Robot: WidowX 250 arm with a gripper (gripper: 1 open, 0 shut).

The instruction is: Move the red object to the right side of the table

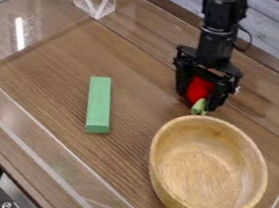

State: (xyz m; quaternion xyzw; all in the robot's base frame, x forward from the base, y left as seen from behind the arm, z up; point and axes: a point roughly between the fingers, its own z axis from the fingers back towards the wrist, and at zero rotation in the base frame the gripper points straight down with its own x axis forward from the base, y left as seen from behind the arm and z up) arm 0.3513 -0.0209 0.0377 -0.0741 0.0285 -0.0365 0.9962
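The toy fruit (199, 89) is bright red with a green stem (199, 107), the block (99, 105) a plain mint green. Pale, creamy tan colours the bowl (208, 172); the table (142, 66) is brown with streaky wood grain, the gripper (208, 73) black

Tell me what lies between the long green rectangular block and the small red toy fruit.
Just bare brown wood tabletop between the green block and red fruit, as the camera view shows.
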